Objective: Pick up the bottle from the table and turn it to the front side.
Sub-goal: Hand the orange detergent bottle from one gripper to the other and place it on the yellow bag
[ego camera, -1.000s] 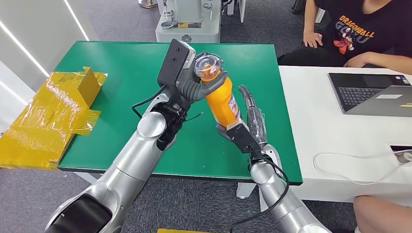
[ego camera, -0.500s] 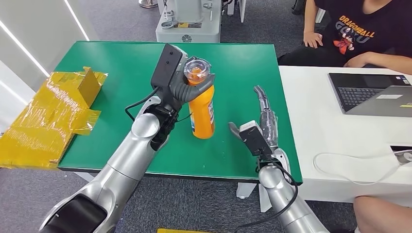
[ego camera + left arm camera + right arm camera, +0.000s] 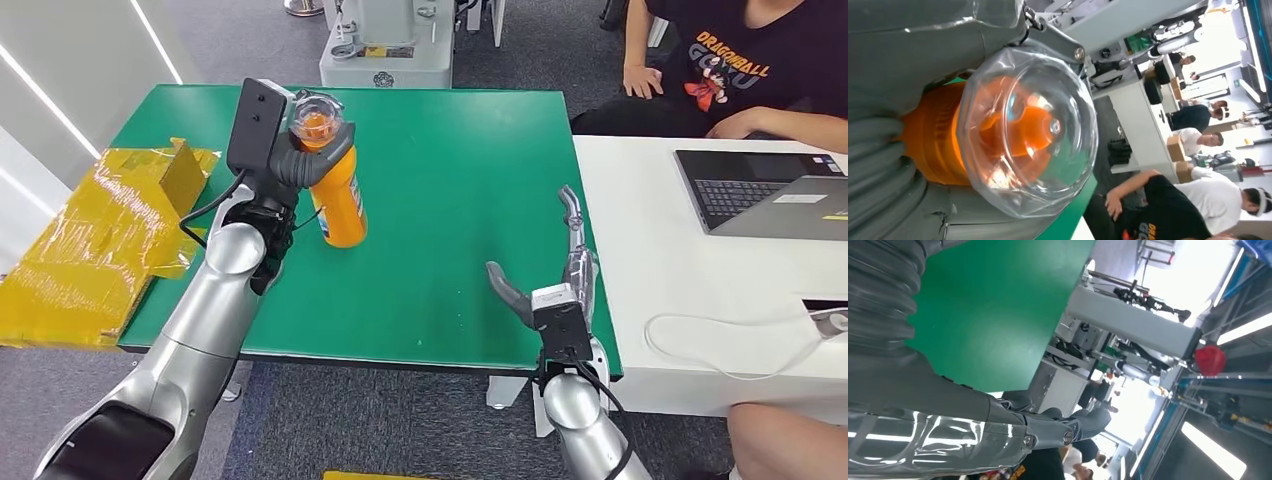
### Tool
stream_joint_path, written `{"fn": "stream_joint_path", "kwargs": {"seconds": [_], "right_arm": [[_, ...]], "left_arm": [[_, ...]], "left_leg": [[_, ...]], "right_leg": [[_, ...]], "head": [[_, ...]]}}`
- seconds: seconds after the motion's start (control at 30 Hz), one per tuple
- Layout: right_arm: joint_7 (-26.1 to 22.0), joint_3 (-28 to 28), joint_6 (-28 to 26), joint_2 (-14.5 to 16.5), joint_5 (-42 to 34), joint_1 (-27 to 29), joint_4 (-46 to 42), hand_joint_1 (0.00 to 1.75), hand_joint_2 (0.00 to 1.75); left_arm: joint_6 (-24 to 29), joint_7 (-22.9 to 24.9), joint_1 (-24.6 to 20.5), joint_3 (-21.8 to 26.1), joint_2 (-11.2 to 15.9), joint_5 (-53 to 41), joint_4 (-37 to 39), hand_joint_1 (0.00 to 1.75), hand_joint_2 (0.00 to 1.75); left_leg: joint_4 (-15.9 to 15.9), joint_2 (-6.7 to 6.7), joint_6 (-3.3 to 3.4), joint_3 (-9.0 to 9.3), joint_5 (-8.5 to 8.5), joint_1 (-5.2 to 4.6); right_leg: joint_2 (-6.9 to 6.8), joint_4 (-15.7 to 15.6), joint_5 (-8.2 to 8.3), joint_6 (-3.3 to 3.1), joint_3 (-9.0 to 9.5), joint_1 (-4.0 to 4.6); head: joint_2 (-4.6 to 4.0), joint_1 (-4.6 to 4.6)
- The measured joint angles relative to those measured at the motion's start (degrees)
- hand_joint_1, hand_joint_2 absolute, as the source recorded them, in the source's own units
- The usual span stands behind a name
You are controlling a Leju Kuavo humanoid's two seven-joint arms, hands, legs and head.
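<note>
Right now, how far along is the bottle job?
Done: the bottle is picked up; the left robot hand grips it just under its clear cap, tilted over the green table. In hand: the turn. A label shows on the bottle's side, but whether that is the front cannot be told. The right robot hand is open, apart from the bottle. Left: confirming the front side.

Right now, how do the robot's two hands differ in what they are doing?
The left hand grips the orange bottle just under its clear cap; the right hand holds nothing, its fingers spread apart. The left hand is up over the far left of the green table; the right hand is also up, at its near right edge. Both are grey, on silver arms.
</note>
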Motion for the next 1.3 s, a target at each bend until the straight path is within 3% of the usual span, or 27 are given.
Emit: {"fn": "stream_joint_path", "kwargs": {"seconds": [0.17,0.4,0.7,0.93,1.1,1.3], "right_arm": [[0.2,0.3,-1.9,0.0,1.4,6.0,-5.6,0.00,1.75],[1.2,0.3,-1.0,0.0,3.0,9.5,-9.9,0.00,1.75],[1.5,-0.3,1.0,0.0,3.8,13.3,-13.0,0.00,1.75],[0.9,-0.3,1.6,0.0,3.3,14.1,-13.8,0.00,1.75],[0.7,-0.3,1.7,0.0,2.7,14.6,-14.3,0.00,1.75],[0.8,-0.3,1.7,0.0,2.4,15.6,-15.8,0.00,1.75]], "left_arm": [[0.6,0.0,-0.5,1.3,3.8,-2.9,-2.8,1.75,1.75],[2.3,1.8,-2.4,1.7,7.1,-10.5,-4.3,1.75,1.75],[3.8,4.6,-5.8,1.6,16.0,-26.7,-4.4,1.75,1.75],[3.4,9.2,-6.7,-1.3,21.5,-38.1,-4.3,1.75,1.75],[-0.2,13.0,-7.4,-4.4,23.7,-48.0,-2.8,1.75,1.75],[-4.0,15.3,-7.7,-8.0,23.8,-55.1,0.5,1.75,1.75]], "left_leg": [[0.0,-0.02,0.00,-0.01,-0.01,0.00],[0.0,0.05,-0.01,0.01,0.00,0.00],[0.0,0.13,-0.02,0.03,0.00,0.07],[0.0,0.15,-0.02,0.03,0.01,0.07],[0.0,0.13,-0.03,0.03,0.01,0.06],[0.0,0.13,-0.03,0.03,0.01,0.06]], "right_leg": [[-0.02,0.0,-0.02,-0.01,-0.02,-0.01],[0.04,0.0,0.00,-0.05,-0.01,-0.01],[0.12,0.0,-0.01,-0.09,-0.04,0.08],[0.14,0.0,-0.01,-0.10,-0.03,0.08],[0.12,0.0,0.00,-0.10,-0.03,0.08],[0.12,0.0,0.00,-0.10,-0.04,0.08]], "head": [[0.00,-0.02],[0.00,-0.01],[0.00,-0.02],[0.00,-0.01],[0.00,-0.01],[0.00,-0.01]]}}
